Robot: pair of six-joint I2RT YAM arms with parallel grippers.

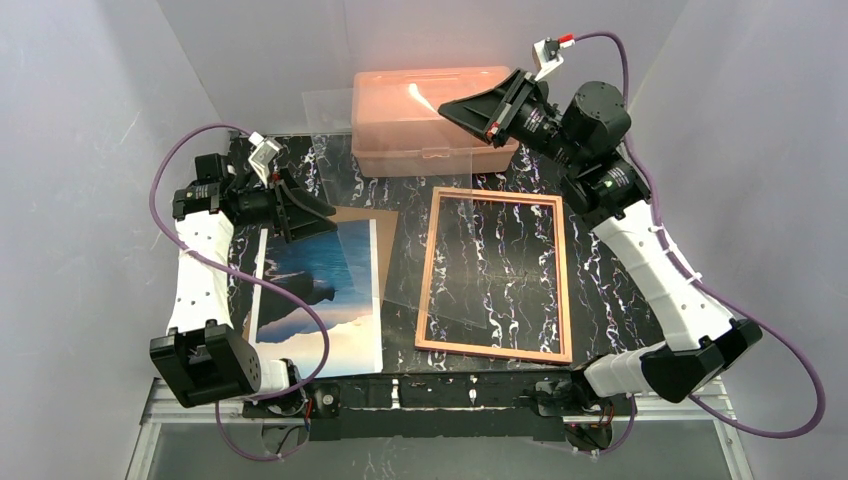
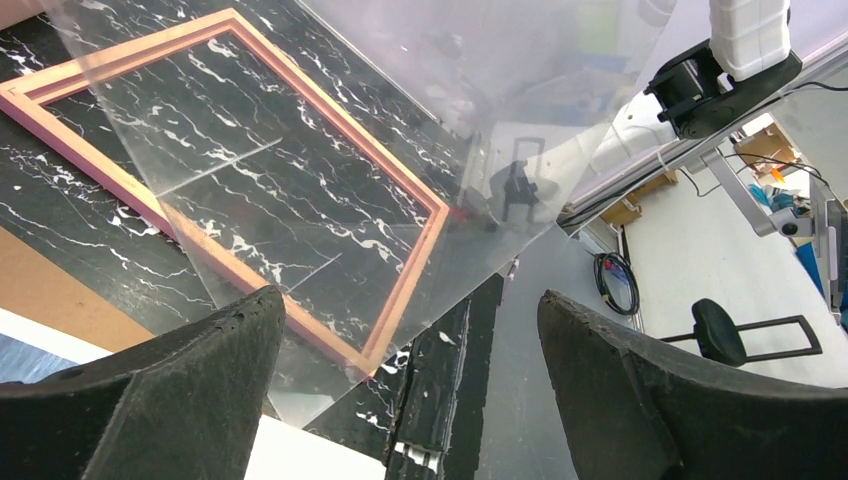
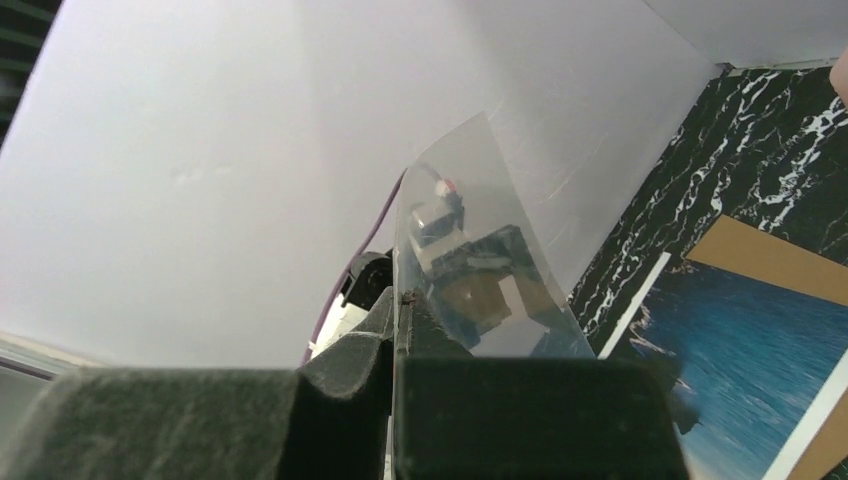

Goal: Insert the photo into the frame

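Note:
The pink frame (image 1: 491,351) lies flat on the black marble table right of centre, its opening showing bare table; it also shows in the left wrist view (image 2: 60,115). The photo (image 1: 320,290) of blue sea and sky lies face up at the left on a brown backing board (image 1: 386,225); it also shows in the right wrist view (image 3: 740,340). My right gripper (image 1: 447,107) (image 3: 400,300) is shut on the top edge of a clear pane (image 1: 400,255) (image 3: 470,200), which hangs tilted between photo and frame. My left gripper (image 1: 318,213) (image 2: 410,300) is open and empty above the photo's top edge.
A salmon-pink lidded box (image 1: 420,125) stands at the back centre, just left of the right gripper. White walls close in the table on the left, back and right. The table's near edge (image 2: 470,400) runs by the bases of my arms.

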